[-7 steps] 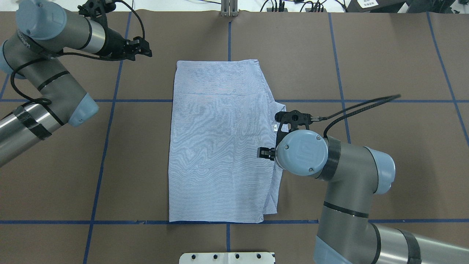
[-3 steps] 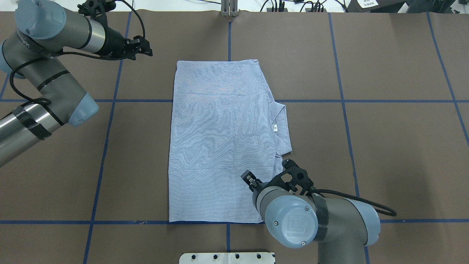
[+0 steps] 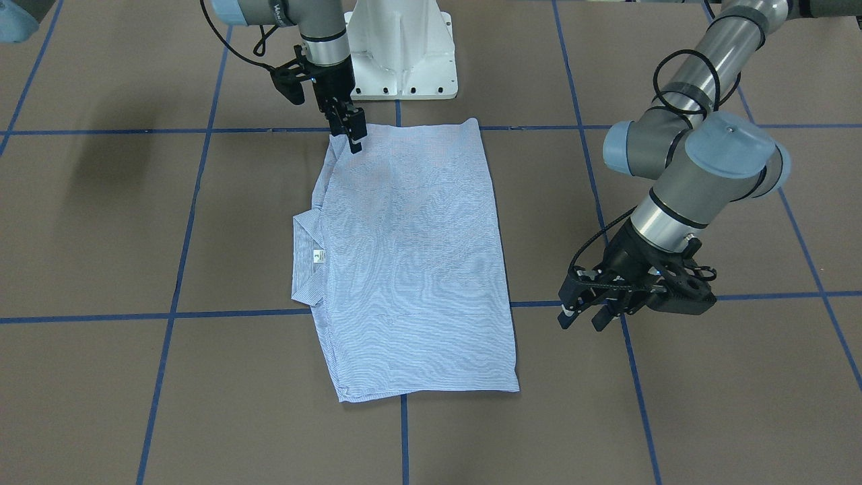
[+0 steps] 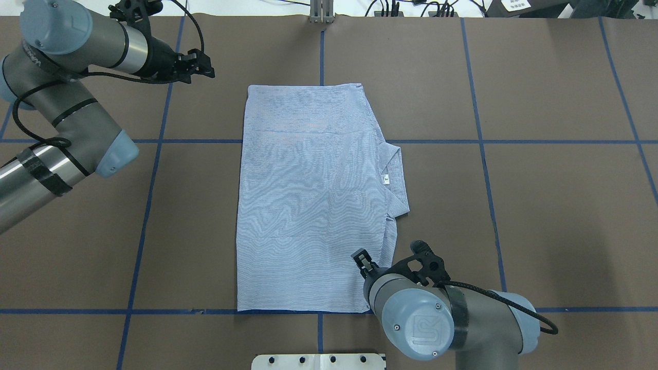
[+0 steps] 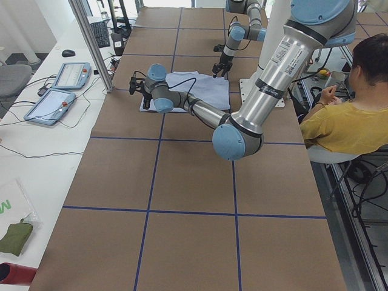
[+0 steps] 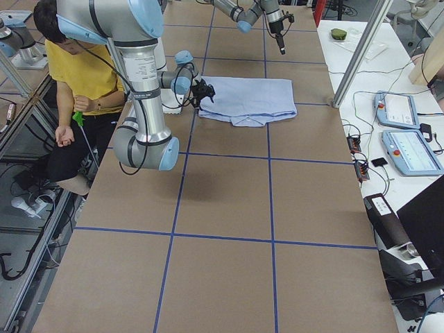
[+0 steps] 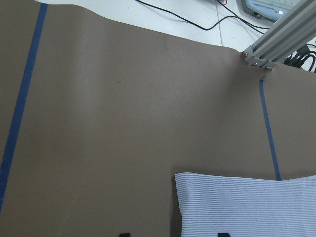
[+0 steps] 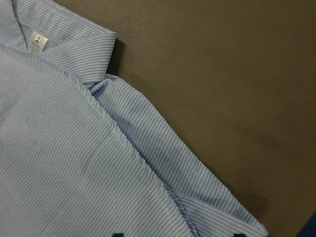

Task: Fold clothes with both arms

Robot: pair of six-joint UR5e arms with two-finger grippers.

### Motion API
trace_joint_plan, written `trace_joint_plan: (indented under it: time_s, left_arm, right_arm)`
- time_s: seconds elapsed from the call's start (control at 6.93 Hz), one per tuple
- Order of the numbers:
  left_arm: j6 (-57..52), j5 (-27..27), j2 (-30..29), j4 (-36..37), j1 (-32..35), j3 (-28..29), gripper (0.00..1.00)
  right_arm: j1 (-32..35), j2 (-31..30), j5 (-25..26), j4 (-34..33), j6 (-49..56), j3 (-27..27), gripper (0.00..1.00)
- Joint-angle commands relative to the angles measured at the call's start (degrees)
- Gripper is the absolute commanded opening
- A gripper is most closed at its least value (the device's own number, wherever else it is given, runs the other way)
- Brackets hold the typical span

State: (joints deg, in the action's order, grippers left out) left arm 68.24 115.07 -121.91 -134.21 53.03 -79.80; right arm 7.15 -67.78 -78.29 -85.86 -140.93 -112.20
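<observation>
**Right arm is swinging down to the shirt's near corner**

The shirt (image 4: 308, 205) is lying flat in the middle of the table (image 4: 540, 205), already folded into a long rectangle. Its collar (image 4: 397, 174) and white neck tag (image 4: 385, 179) are poking out along the edge on the robot's right. It is not shifting between the earlier overhead views and this one.

What is changing is the right arm. A second ago the right gripper (image 4: 362, 258) was hanging over the shirt's right edge just beside the collar. Now it is sitting closer to the robot, above the near right corner, where several layers of cloth are stacking up at the hem. Its jaws are standing apart in the wrist view, with striped cloth under them and nothing pinched between them.

The left gripper (image 4: 203, 67) is barely moving. It is hovering above bare table, beyond the shirt's far left corner and clear of the cloth, with its jaws also spread and carrying nothing.

Judging from this, the right arm is giving up the collar area and lining up a pinch at the near corner, probably for the next fold. The left arm is not yet taking a matching position, so a two-armed lift does not look ready.
</observation>
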Motion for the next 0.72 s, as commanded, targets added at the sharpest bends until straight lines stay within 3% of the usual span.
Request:
trace_joint_plan:
  time_s: [0.0,0.58]
  left_arm:
    - [0.1,-0.1,0.1,0.0,0.0,0.0,0.67]
    - [0.1,-0.1,-0.1,0.0,0.0,-0.3,0.67]
  right_arm:
    - [-1.9,0.0,0.2,0.1,-4.3,0.0,0.79]
    - [-2.4,0.1,1.2,0.1,-7.6,0.3,0.77]
